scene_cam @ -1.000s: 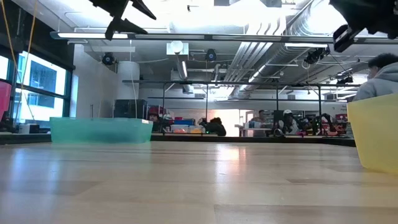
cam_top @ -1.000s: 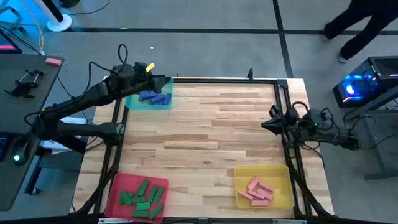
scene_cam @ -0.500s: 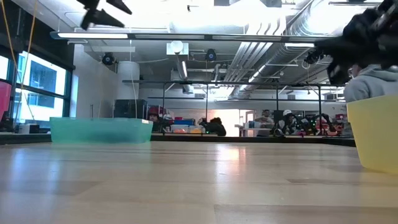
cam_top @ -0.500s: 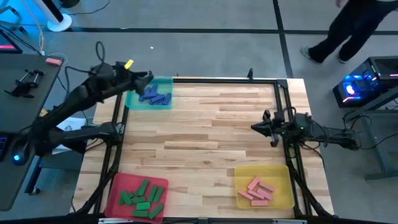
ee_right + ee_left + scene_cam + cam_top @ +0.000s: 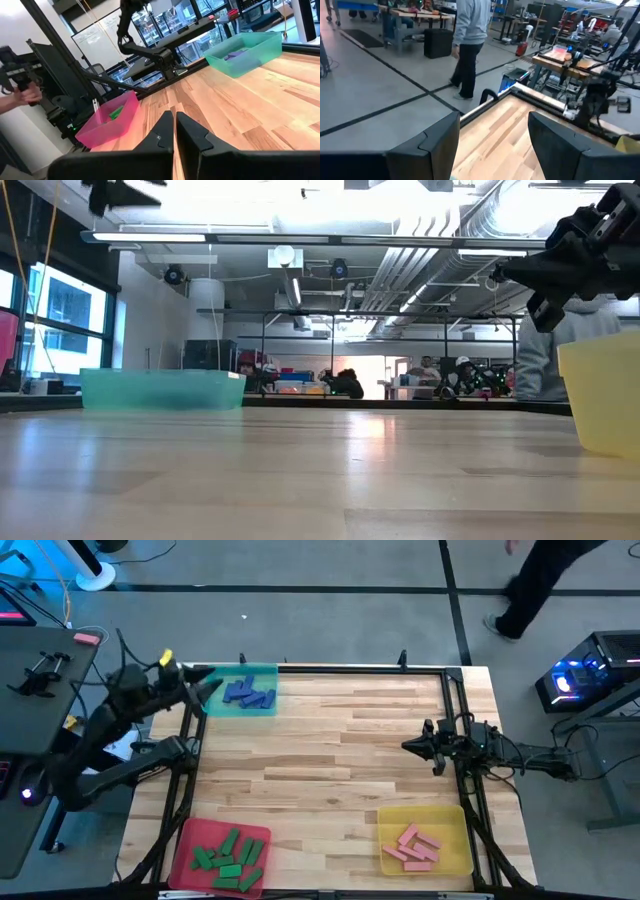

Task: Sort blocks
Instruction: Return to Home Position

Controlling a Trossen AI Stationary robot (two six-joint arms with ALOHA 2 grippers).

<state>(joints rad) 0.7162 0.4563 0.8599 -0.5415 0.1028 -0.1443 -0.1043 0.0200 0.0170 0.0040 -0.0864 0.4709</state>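
Blue blocks (image 5: pixel 248 694) lie in a teal tray (image 5: pixel 262 671) at the table's far left corner. Green blocks (image 5: pixel 228 856) fill a red tray (image 5: pixel 187 838) at the near left. Pink blocks (image 5: pixel 413 846) lie in a yellow tray (image 5: pixel 455 816) at the near right. My left gripper (image 5: pixel 207 690) hangs high beside the teal tray's left edge, open and with nothing between its fingers (image 5: pixel 437 142). My right gripper (image 5: pixel 408 747) is shut and holds nothing. It points level over the table's right side.
Bare wood spans the table's middle (image 5: pixel 330 760) between the three trays. Black frame rails (image 5: pixel 186 755) run along the table's left, far and right edges. A person (image 5: pixel 545 580) walks on the floor beyond the far right corner.
My left gripper has drawn back from above the teal tray toward the table's left edge, staying high and rolling about its own axis. My right gripper has sunk a little and rolled slightly. The person beyond the table has walked on.
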